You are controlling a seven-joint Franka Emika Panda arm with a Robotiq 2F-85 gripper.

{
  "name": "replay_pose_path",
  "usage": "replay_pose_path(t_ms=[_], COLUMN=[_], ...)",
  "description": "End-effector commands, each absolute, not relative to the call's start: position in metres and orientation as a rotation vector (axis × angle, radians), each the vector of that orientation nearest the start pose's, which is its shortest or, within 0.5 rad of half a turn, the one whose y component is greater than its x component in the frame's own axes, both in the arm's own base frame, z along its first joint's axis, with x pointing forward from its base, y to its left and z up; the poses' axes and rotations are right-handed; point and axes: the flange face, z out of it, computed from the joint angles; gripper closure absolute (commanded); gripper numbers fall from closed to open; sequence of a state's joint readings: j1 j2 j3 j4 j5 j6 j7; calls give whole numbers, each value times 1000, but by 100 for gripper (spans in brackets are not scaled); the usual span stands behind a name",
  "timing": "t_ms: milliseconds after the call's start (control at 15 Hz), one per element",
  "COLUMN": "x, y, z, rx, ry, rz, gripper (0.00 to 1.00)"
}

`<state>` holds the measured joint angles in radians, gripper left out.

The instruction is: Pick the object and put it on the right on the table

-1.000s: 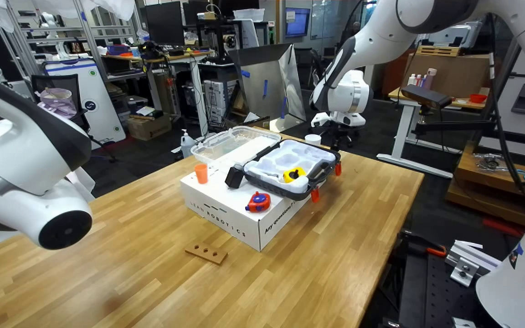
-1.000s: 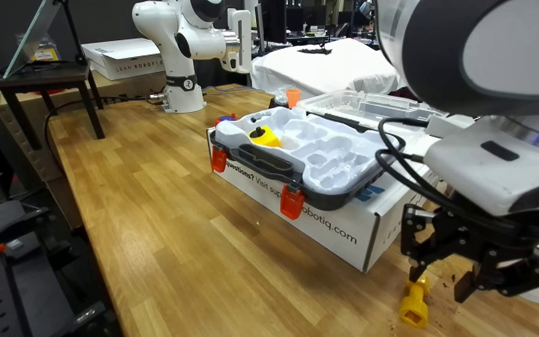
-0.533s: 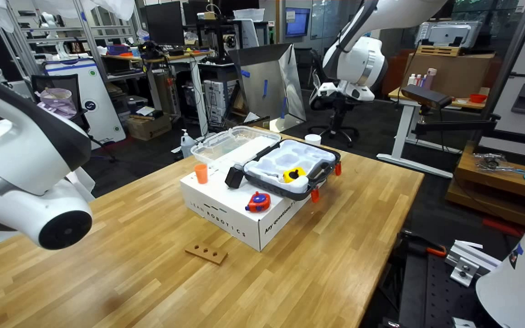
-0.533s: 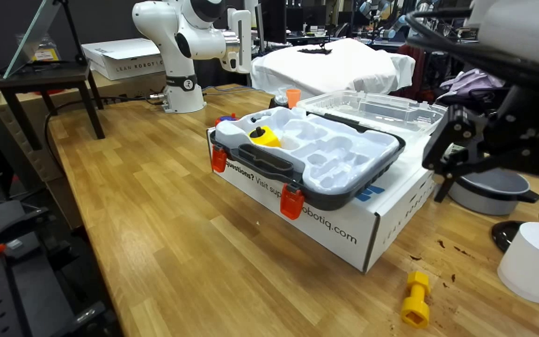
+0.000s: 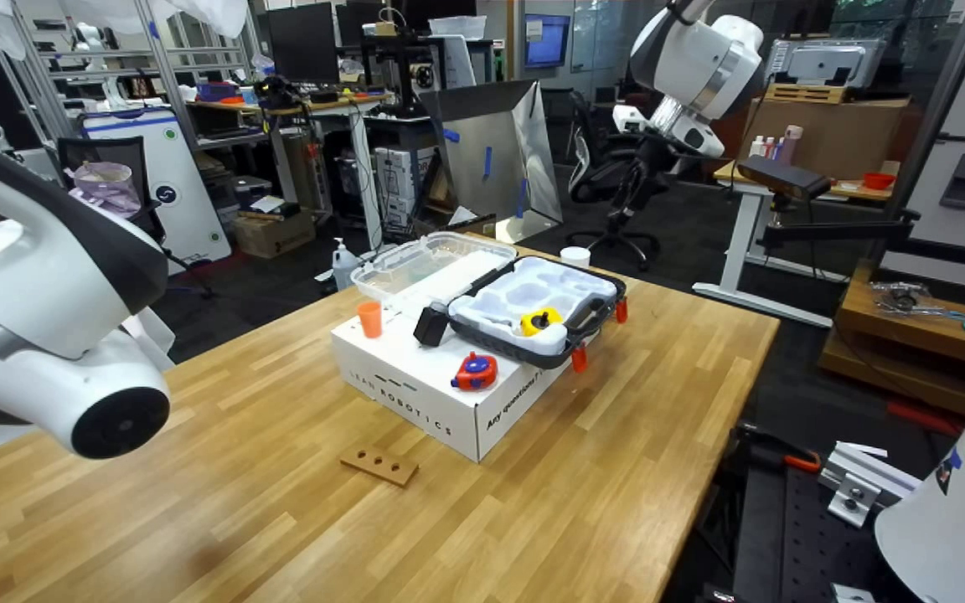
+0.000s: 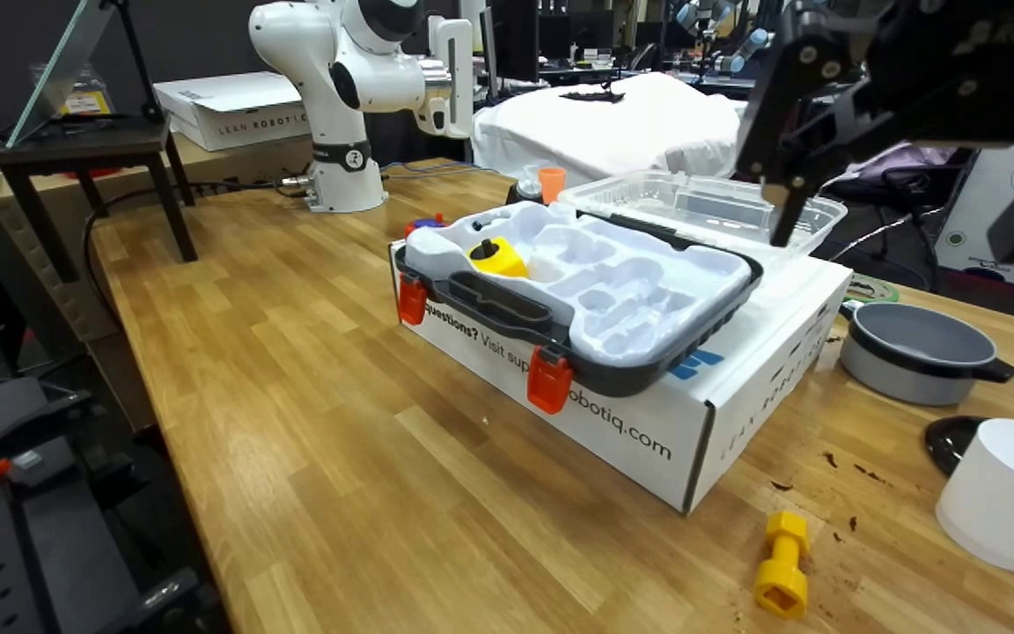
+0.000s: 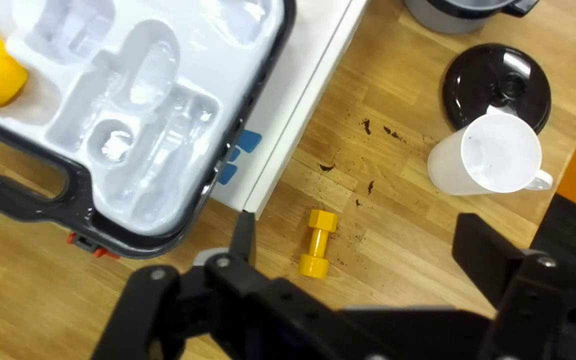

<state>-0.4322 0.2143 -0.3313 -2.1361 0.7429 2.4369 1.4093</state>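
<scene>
- Currently, the yellow peg (image 7: 319,245) lies on the tabletop (image 6: 322,423) near a corner of the white box (image 6: 621,431).
- Fingers (image 7: 242,239): spread wide, higher than the box.
- Open case (image 6: 595,273): atop the box.
- White mug (image 7: 483,155): well apart from the box.

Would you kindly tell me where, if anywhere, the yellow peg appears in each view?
In an exterior view, the yellow peg lies lower right.
In an exterior view showing the wooden strip: not visible.
Wrist view: the yellow peg, below and slightly right of centre.
Shared landmark: the open case.
</scene>
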Motion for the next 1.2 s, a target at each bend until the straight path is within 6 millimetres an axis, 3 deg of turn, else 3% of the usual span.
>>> replay_pose_path(t_ms=[0, 333, 533, 600, 1133], x=[386, 341, 320, 331, 323], y=[-372, -347, -340, -344, -341], z=[338, 346, 349, 344, 347], rx=[-817, -1160, -1278, -1213, -1253], ry=[2511, 2369, 2303, 2351, 2322], rz=[61, 156, 249, 219, 241], gripper=[0, 0, 0, 0, 0])
